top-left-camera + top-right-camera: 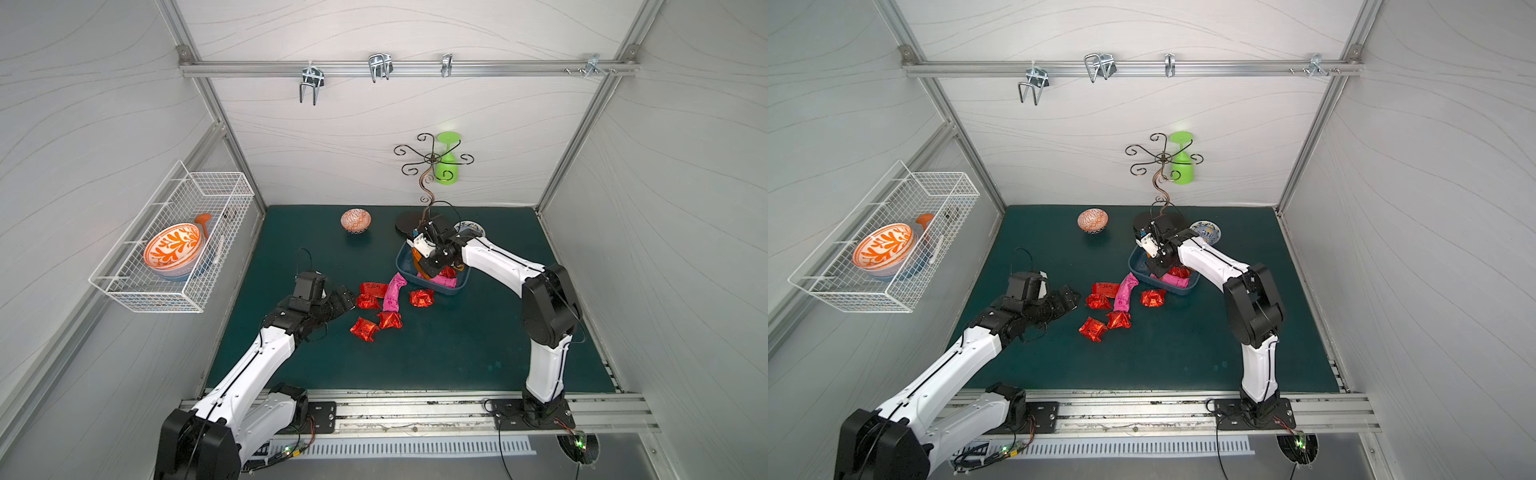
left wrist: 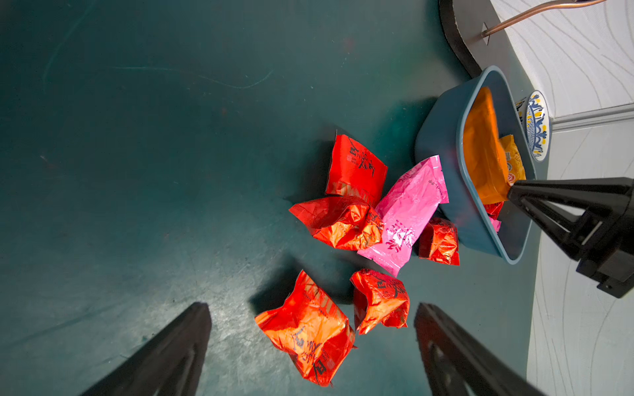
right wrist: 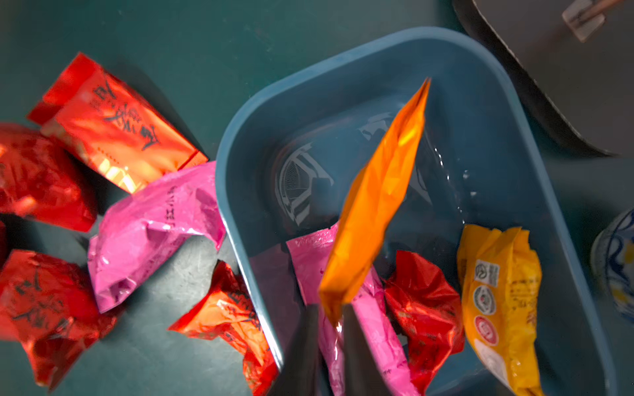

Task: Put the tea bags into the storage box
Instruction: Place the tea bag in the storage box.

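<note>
The dark blue storage box sits on the green mat. My right gripper hangs over it, shut on the end of an orange tea bag that stands tilted above the box floor. Inside lie a yellow packet, a pink one and a red one. Beside the box, a pink packet and several red ones lie on the mat. My left gripper is open just left of them, holding nothing.
A black cup stand with a hanging green cup is right behind the box, next to a blue-yellow bowl. A patterned bowl sits at the back. A white wire basket hangs on the left wall.
</note>
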